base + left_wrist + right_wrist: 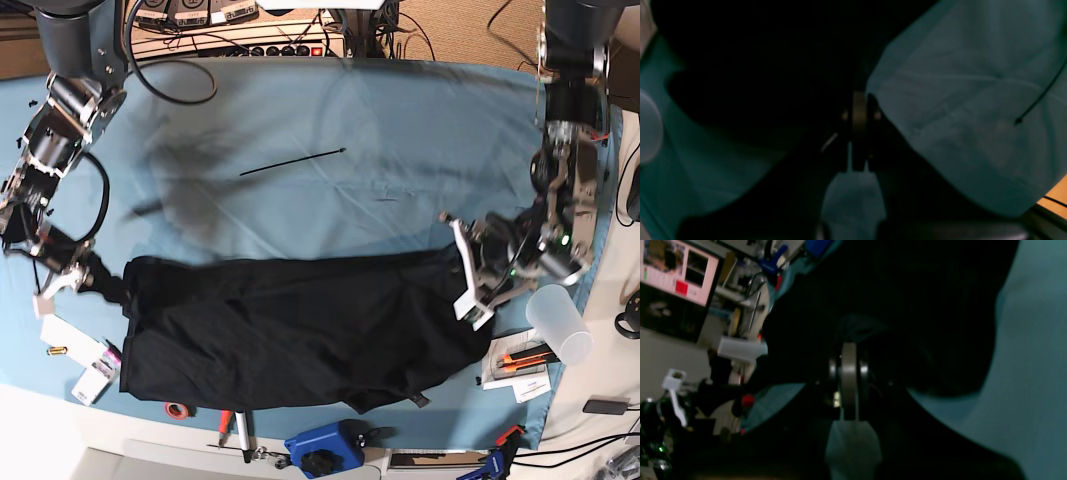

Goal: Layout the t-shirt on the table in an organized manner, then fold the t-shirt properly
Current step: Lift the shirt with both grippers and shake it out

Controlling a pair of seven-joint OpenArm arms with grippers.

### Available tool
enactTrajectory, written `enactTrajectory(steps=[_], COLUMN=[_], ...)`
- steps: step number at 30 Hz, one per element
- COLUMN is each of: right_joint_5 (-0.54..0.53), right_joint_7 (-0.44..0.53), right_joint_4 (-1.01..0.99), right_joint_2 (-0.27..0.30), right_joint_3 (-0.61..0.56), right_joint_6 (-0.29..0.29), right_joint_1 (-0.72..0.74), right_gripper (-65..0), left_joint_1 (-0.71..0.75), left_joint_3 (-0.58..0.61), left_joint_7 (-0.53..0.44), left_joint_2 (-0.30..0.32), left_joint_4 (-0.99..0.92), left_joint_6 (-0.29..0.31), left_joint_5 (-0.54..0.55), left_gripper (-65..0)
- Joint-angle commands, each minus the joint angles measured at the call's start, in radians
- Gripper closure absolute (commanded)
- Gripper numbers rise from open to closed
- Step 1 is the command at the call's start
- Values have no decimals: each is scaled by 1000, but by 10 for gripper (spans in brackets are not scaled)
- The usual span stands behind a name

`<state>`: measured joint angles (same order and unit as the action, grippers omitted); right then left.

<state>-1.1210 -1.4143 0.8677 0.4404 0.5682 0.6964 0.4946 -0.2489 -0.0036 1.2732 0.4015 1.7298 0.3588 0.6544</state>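
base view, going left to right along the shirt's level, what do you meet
right gripper shut on the t-shirt → black t-shirt spread over the blue table → left gripper shut on the shirt's other end → translucent cup

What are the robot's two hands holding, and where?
Both hold the t-shirt. The right gripper pinches one upper corner, the left gripper the opposite upper corner, stretching its top edge over the table.
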Motion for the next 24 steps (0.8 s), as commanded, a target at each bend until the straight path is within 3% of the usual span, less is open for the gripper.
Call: enactTrajectory(steps=[1,11,17,24], right_joint_5=[-45,-173,-173,-213], right_joint_7=[18,18,18,18], right_joint_4=[16,56,290,678], right_joint_2=[20,22,21,22], right_joint_3=[3,3,3,3], right_joint_6=[2,2,2,2], right_joint_1=[10,-168,-351,-662], right_gripper=[0,0,0,0], left_joint_1=[9,369,572,724], left_joint_3=[-38,-336,-373,-373], left_joint_7=[-19,-32,-34,-40], left_joint_2=[14,14,6,5], left_joint_4=[35,233,401,509], left_joint_6=[-4,8,8,16], left_joint_5=[0,110,109,92], left_gripper=[0,0,0,0])
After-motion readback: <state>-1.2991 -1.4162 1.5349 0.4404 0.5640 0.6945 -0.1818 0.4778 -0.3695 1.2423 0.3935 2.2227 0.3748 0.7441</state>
